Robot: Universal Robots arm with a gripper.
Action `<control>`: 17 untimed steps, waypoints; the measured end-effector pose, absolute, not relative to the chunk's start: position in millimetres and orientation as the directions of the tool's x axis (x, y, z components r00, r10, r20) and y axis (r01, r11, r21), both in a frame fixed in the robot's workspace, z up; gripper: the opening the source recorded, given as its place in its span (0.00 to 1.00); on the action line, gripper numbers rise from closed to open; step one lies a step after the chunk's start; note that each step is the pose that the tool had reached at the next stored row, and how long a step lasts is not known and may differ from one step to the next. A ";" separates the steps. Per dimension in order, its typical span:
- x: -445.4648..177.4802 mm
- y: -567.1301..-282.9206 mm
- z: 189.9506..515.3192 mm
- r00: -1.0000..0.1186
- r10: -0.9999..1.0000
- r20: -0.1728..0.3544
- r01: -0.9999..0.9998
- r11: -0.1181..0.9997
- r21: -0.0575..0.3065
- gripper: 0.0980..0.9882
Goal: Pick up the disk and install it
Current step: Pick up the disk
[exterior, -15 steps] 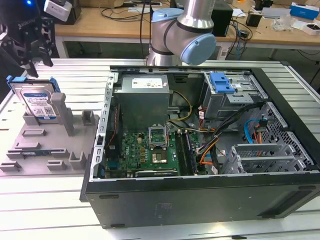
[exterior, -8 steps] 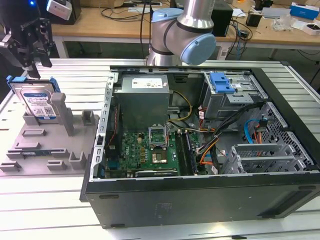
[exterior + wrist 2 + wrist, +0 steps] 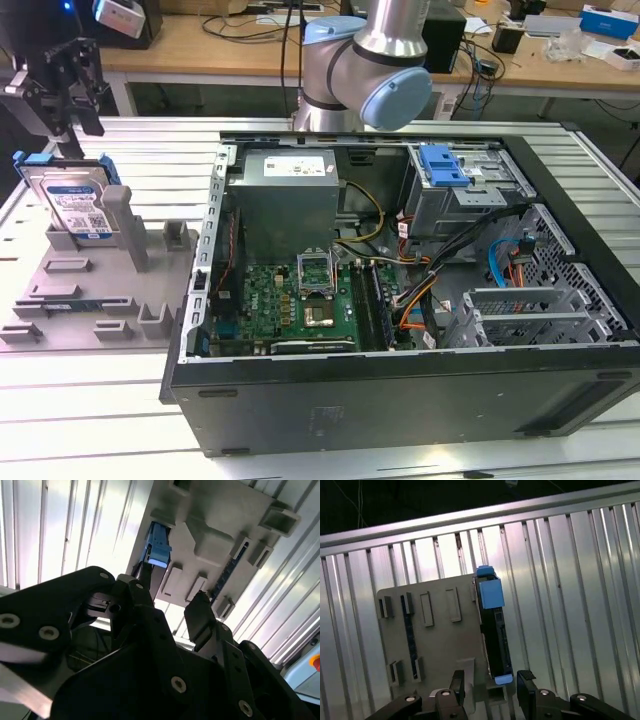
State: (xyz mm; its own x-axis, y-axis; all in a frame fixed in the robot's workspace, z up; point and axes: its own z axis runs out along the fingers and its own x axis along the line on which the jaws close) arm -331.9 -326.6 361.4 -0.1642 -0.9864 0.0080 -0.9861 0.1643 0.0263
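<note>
The disk [image 3: 76, 203] stands on edge in a grey fixture [image 3: 70, 290] at the exterior view's left, a silver drive with a blue-and-white label in a blue bracket. My gripper [image 3: 74, 118] hangs just above its top edge, open and holding nothing. In the first wrist view the disk [image 3: 495, 630] shows edge-on with its blue bracket end, and the gripper [image 3: 491, 687] straddles the line of that edge, one black finger on each side. In the second wrist view the gripper [image 3: 170, 592] points at the blue bracket end of the disk [image 3: 157, 547], still apart from it.
An open computer case [image 3: 400, 395] lies on the slatted metal table [image 3: 90, 430] to the exterior view's right of the fixture. Its drive cage with a blue latch [image 3: 445, 165] sits at the far right. A grey upright post [image 3: 121, 215] stands beside the disk.
</note>
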 end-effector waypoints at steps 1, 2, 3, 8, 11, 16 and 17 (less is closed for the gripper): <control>-331.9 -325.4 360.3 -0.155 -0.988 0.007 -0.988 0.155 0.023 0.50; -331.9 -324.6 359.9 -0.149 -0.989 0.007 -0.989 0.149 0.019 0.50; -332.0 -323.5 359.5 -0.145 -0.989 0.006 -0.989 0.145 0.015 0.50; -337.5 -323.1 358.8 -0.140 -0.990 -0.011 -0.990 0.140 0.011 0.50; -337.6 -323.1 358.9 -0.139 -0.990 -0.011 -0.990 0.139 0.011 0.50; -341.4 -320.6 358.5 -0.123 -0.992 -0.011 -0.992 0.122 0.011 0.50; -343.3 -318.7 358.4 -0.115 -0.993 -0.011 -0.993 0.115 0.011 0.50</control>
State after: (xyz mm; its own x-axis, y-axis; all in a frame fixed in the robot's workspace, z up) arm -343.3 -318.7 358.4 -0.1153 -0.9933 -0.0108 -0.9933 0.1152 0.0109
